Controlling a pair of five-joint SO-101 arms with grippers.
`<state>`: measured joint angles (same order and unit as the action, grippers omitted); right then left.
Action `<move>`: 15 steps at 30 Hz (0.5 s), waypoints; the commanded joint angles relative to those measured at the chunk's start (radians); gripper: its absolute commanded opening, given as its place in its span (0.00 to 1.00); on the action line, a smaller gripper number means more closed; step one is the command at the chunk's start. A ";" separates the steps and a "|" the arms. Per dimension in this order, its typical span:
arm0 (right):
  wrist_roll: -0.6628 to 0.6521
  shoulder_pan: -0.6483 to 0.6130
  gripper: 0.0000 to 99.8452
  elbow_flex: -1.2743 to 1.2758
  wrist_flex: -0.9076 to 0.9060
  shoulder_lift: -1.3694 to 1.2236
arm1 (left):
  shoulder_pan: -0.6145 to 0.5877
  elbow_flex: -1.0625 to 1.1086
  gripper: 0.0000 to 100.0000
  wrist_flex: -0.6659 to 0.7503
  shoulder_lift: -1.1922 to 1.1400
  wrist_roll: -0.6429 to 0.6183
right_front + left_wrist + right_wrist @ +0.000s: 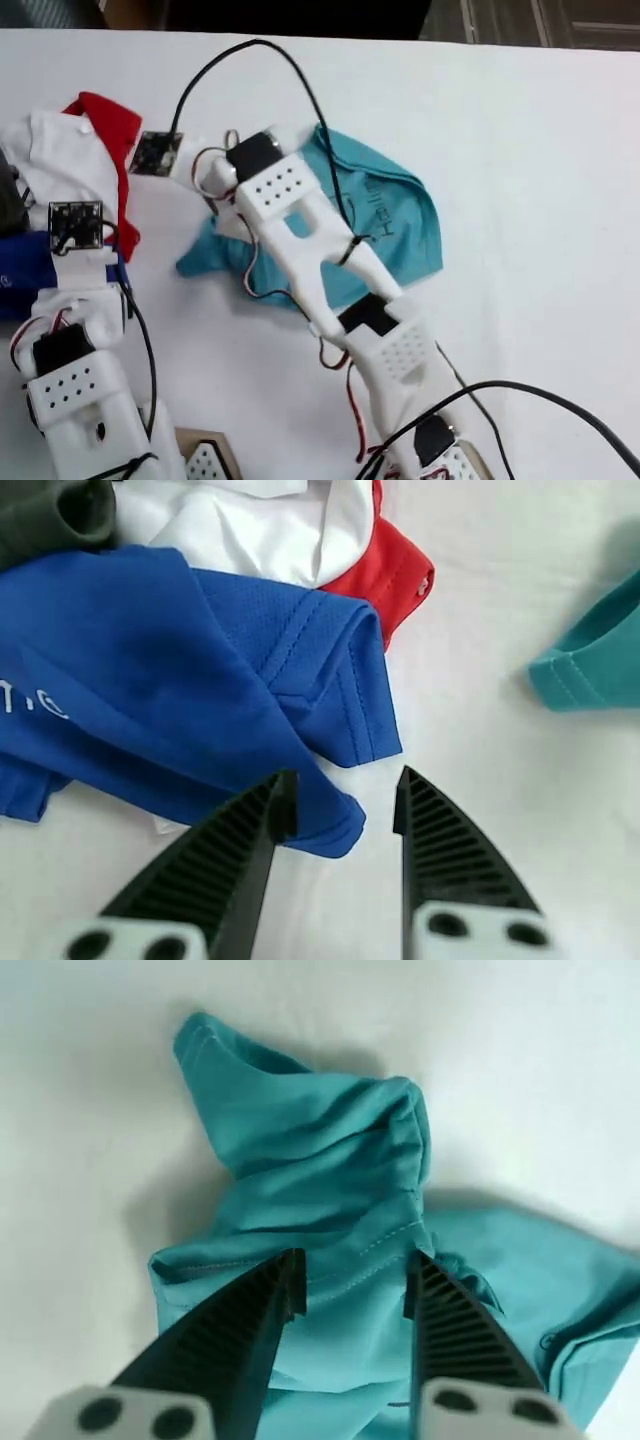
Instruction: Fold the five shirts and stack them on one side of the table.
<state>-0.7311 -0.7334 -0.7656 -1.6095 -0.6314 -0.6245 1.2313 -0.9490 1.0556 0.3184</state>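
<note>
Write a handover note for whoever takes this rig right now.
Grippers: the left gripper is open over the blue shirt hem. The right gripper is open astride a bunched fold of the teal shirt, mid-table.
Things: the blue shirt and white-and-red shirt overlap at the table left edge.
Done: nothing looks neatly folded or stacked.
Left: fold the teal shirt, then the others, and stack them on one side.

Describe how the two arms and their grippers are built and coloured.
The left arm and right arm have white plastic shells with grids of small holes, black motor blocks, black cables and thin red wires. The left gripper and right gripper have black, tapering fingers with ribbed inner faces on white bases.
</note>
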 commanded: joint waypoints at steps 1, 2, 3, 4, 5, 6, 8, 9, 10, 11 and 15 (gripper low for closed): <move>-0.003 0.007 0.17 -0.035 0.019 0.005 | 0.006 -0.018 0.18 0.008 0.017 0.002; -0.003 0.013 0.17 -0.035 0.019 0.004 | 0.006 -0.018 0.18 0.008 0.017 0.002; -0.005 0.019 0.17 -0.035 0.019 0.001 | 0.006 -0.018 0.18 0.008 0.017 0.002; -0.005 0.024 0.17 -0.038 0.019 -0.010 | 0.006 -0.018 0.18 0.008 0.017 0.002; -0.005 0.030 0.17 -0.041 0.018 -0.025 | 0.006 -0.018 0.18 0.008 0.017 0.002; -0.005 0.035 0.17 -0.043 0.018 -0.041 | 0.006 -0.018 0.18 0.008 0.017 0.002; -0.005 0.041 0.17 -0.043 0.018 -0.071 | 0.006 -0.018 0.18 0.008 0.017 0.002; -0.005 0.041 0.16 -0.043 0.018 -0.087 | 0.006 -0.018 0.18 0.008 0.017 0.002; -0.005 0.042 0.14 -0.043 0.018 -0.096 | 0.005 -0.018 0.18 0.008 0.017 0.002; -0.005 0.042 0.10 -0.044 0.021 -0.104 | 0.005 -0.015 0.18 0.008 0.017 0.002; 0.005 0.042 0.03 -0.054 0.039 -0.084 | 0.008 0.022 0.18 0.014 0.017 0.003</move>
<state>-0.7296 -0.6997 -0.7672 -1.5835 -0.7449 -0.6245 1.2467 -0.9490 1.0556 0.3184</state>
